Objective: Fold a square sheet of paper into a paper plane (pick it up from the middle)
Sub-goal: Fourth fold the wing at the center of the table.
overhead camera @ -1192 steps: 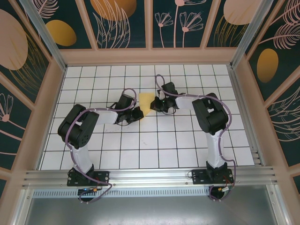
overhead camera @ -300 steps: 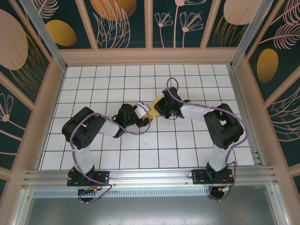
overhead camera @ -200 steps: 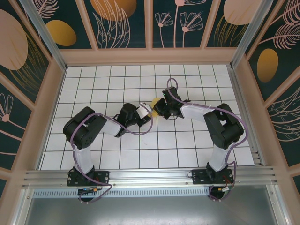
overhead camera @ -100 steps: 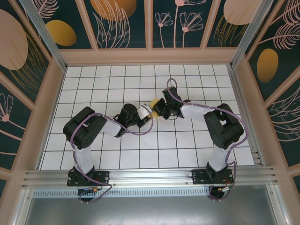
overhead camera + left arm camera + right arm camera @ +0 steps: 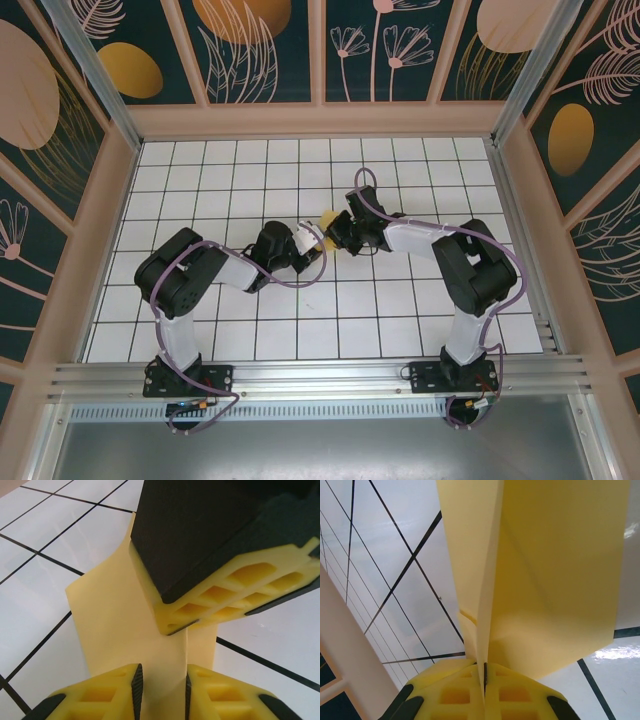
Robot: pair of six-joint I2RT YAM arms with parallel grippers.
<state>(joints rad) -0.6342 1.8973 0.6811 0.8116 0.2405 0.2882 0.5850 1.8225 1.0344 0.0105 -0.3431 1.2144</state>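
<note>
1. yellow paper [image 5: 327,219], folded, just above centre of the top view, wedged between the two arm tips over the white grid table [image 5: 400,320].
2. right gripper [image 5: 484,680] at bottom centre of the right wrist view, clamped tight on the paper's lower edge, pads pressed together with just the folded edge in the seam.
3. paper there fanning up across centre and right of the frame, one sharp crease rising from the seam, tiles visible behind at left.
4. left gripper [image 5: 161,690] at bottom centre of the left wrist view, parted by a narrow slot, with a strip of the paper running down into it. cannot tell whether the pads actually touch it.
5. same view, upper right: one of the right arm's fingers [image 5: 225,595], black back with yellow lattice face, set against the paper just above the left gripper.
6. rest of the paper spreading to left and centre of that frame, in front of black-lined tiles.
7. top view: arms reaching in from lower left and lower right, tips nearly meeting at the paper.
</note>
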